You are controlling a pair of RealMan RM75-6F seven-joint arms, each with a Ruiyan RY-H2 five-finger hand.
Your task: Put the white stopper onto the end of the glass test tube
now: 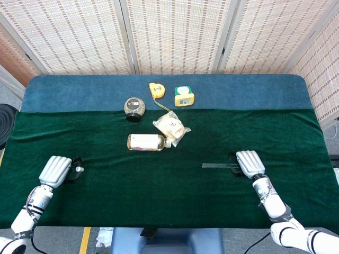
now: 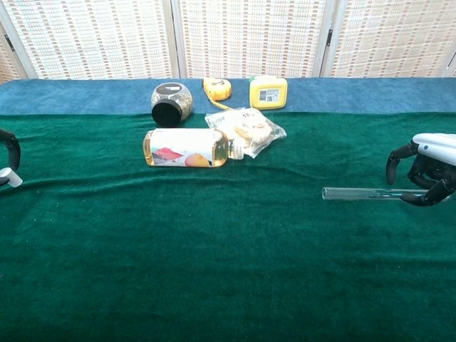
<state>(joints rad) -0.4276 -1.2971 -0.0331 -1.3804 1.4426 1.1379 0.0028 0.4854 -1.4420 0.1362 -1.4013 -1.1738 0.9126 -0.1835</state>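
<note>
The glass test tube (image 2: 360,193) lies flat on the green cloth (image 1: 175,190), its long axis running left to right. Its right end sits under the right hand (image 1: 249,163), whose dark fingers (image 2: 394,160) curl down around the tube. Whether the fingers clamp the glass or only cage it cannot be told from either view. The open end of the tube points away from this hand, toward the left hand.

The white stopper (image 1: 78,169) is pinched at the fingertips of the left hand (image 1: 55,170), which is well apart from the tube on the opposite side of the table. In the chest view only the edge of this hand's dark fingers (image 2: 10,144) and the stopper show.

Between the 2 hands and farther from the robot lies a bottle (image 1: 145,142) on its side, with a clear packet (image 1: 171,127) touching its neck end. Beyond these stand a dark round jar (image 1: 135,107), a yellow tape measure (image 1: 156,89) and a yellow box (image 1: 184,96).
</note>
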